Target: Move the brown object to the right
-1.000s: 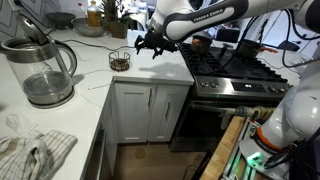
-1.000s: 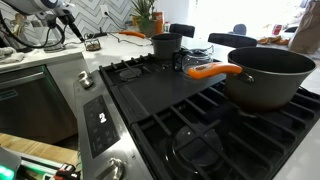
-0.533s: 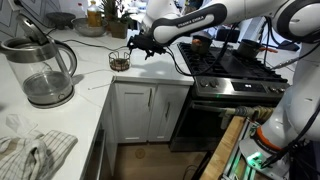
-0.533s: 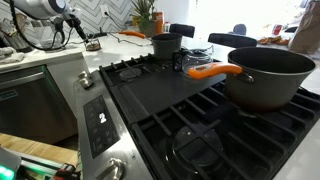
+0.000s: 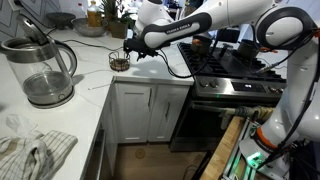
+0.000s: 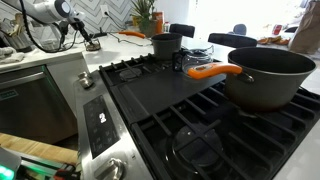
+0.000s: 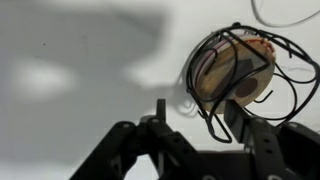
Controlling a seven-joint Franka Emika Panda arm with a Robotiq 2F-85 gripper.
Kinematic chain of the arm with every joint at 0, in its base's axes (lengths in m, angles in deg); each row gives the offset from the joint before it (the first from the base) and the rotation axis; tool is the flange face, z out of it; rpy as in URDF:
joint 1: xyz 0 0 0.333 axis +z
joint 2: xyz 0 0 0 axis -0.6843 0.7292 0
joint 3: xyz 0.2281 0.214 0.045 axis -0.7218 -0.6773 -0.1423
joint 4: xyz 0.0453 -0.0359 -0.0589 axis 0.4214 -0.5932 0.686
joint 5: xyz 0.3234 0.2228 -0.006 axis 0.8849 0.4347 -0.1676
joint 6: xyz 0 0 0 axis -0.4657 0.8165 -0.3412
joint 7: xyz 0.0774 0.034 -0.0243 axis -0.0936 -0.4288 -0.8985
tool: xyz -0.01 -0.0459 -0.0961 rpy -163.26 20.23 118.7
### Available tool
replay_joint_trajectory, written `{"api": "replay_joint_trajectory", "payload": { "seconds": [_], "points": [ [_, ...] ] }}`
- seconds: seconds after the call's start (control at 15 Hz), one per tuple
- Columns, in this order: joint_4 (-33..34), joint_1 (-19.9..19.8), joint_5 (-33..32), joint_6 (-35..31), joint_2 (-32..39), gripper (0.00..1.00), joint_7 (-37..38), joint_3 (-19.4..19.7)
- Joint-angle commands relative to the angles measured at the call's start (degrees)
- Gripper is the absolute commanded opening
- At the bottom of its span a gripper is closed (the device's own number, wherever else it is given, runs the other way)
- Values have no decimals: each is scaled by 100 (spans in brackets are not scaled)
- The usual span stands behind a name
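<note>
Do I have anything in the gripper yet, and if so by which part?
Nothing is held. In the wrist view the gripper is open, with the brown object just ahead, its wire side close by one finger.

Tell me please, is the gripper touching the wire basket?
Cannot tell. In the wrist view the gripper overlaps the lower bars of the wire basket, but neither contact nor a gap shows plainly.

The gripper (image 5: 132, 50) hangs just beside the brown object (image 5: 119, 61).
</note>
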Motion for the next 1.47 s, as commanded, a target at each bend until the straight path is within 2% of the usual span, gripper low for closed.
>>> {"api": "replay_joint_trajectory", "payload": {
  "seconds": [0.0,0.27,0.47,0.8,0.93,1.07,1.13,1.2,1.33,1.4],
  "points": [
    [333,183,-192,-92,287,32,139,250],
    [459,215,-184,-101,411,5,63,313],
    [546,229,-173,-81,491,9,54,337],
    [618,240,-168,-16,568,43,39,373],
    [625,238,-148,-13,600,44,39,377],
    [625,239,-131,-6,625,35,40,376],
    [626,238,-120,-3,636,26,39,371],
    [628,239,-118,-6,649,22,39,372],
    [628,242,-118,-1,667,3,44,377],
    [627,243,-113,9,666,0,43,376]
  ]
}}
